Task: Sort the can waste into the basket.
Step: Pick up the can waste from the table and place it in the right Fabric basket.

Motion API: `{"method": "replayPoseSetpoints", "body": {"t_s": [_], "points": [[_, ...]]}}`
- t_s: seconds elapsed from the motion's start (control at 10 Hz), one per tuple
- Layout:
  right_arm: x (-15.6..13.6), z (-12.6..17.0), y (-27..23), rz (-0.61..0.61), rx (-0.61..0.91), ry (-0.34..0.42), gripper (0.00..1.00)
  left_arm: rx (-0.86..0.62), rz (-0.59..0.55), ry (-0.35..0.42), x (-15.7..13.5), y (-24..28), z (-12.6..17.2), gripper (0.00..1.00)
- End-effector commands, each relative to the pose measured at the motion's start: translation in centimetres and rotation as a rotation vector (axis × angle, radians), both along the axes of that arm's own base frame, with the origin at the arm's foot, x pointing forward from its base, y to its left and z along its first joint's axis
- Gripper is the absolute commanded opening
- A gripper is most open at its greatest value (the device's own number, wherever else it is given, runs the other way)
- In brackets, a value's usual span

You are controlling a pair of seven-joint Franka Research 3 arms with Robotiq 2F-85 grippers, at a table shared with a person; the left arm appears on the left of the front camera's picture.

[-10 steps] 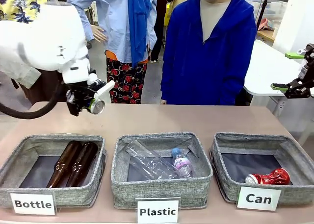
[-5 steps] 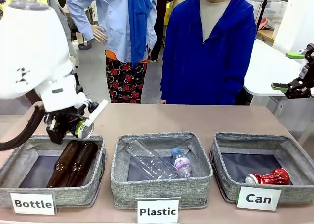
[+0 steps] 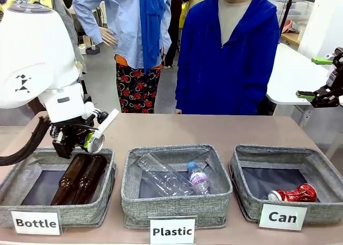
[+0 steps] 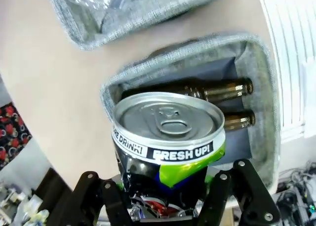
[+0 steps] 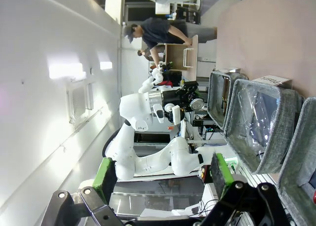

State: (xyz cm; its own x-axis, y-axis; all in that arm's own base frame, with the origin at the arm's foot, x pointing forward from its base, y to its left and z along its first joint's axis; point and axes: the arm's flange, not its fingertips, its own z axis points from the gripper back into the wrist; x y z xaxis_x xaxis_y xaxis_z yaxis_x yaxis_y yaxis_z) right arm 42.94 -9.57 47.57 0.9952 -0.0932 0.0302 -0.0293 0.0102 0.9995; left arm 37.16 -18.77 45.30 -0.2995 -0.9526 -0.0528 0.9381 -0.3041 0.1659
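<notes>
My left gripper (image 3: 88,142) is shut on a dark drink can (image 3: 94,141) with a silver end, held over the far rim of the basket signed "Bottle" (image 3: 32,155). In the left wrist view the can (image 4: 168,124) stands between my fingers (image 4: 106,196), with silver top, green band and "FRESH UP!" print. Two brown bottles (image 4: 212,90) lie right below it. The crushed red can (image 3: 293,193) lies in the grey basket (image 3: 284,151) signed "Can" at the right. My right gripper (image 3: 312,78) hangs open beyond the table's right end, its green pads (image 5: 222,169) wide apart.
The middle basket (image 3: 177,151), signed "Plastic", holds clear plastic bottles (image 3: 197,178). A person in a blue hoodie (image 3: 230,57) stands at the table's far side. Bare tabletop (image 3: 187,130) runs behind the three baskets.
My left gripper has carried the dark can nearer and to the left, from over the bare table to above the Bottle basket's far rim. The right arm has not moved.
</notes>
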Motion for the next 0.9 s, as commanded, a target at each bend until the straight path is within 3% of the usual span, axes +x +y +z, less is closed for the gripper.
{"method": "replayPoseSetpoints", "body": {"t_s": [0.0,0.2,0.4,0.6,0.7,0.8], "points": [[-1.3,2.4,-0.9,0.014,-0.062,-0.026,1.00,-0.086,0.071,-0.008,2.4,-5.0,-1.2,0.00],[-4.4,4.3,-3.9,0.050,-0.330,-0.035,1.00,-0.293,0.037,-0.045,2.6,-15.4,-0.4,0.00],[-7.1,5.2,-8.5,-0.015,-0.542,-0.073,1.00,-0.430,0.062,0.036,1.8,-23.9,1.3,0.00],[-10.4,5.1,-13.3,-0.051,-0.714,-0.076,1.00,-0.544,0.144,0.078,3.5,-32.6,2.8,0.00],[-11.9,4.7,-15.2,-0.061,-0.738,-0.057,1.00,-0.572,0.206,0.081,3.8,-37.2,2.5,0.00],[-12.9,4.4,-16.7,-0.152,-0.692,-0.057,1.00,-0.540,0.255,0.096,4.3,-42.3,1.5,0.00]]}}
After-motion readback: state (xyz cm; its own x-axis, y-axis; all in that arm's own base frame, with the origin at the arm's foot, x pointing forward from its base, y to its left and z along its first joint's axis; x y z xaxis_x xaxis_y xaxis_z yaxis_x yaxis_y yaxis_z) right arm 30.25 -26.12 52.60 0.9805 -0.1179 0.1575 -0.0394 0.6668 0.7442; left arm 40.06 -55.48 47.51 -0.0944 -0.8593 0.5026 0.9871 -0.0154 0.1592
